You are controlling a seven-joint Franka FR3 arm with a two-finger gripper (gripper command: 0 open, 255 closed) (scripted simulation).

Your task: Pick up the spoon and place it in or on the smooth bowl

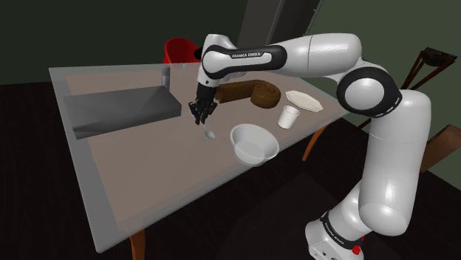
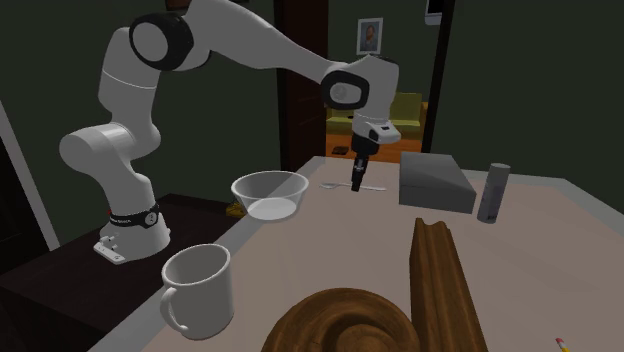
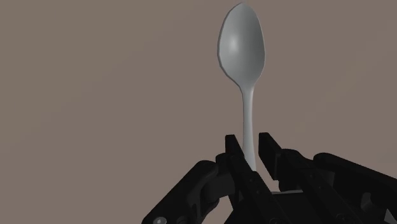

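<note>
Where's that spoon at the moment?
In the shoulder view the spoon is near the middle of the table, its handle between the gripper's open fingers. It is between the grey box and the white bowl.

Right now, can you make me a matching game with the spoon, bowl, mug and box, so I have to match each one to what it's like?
Things:
1. spoon
2. bowl
3. mug
4. box

What it's like:
a. has a loop on its side
b. between the open fingers
c. grey, beside the can
d. wide, round, empty

Pairs: 1-b, 2-d, 3-a, 4-c
</note>
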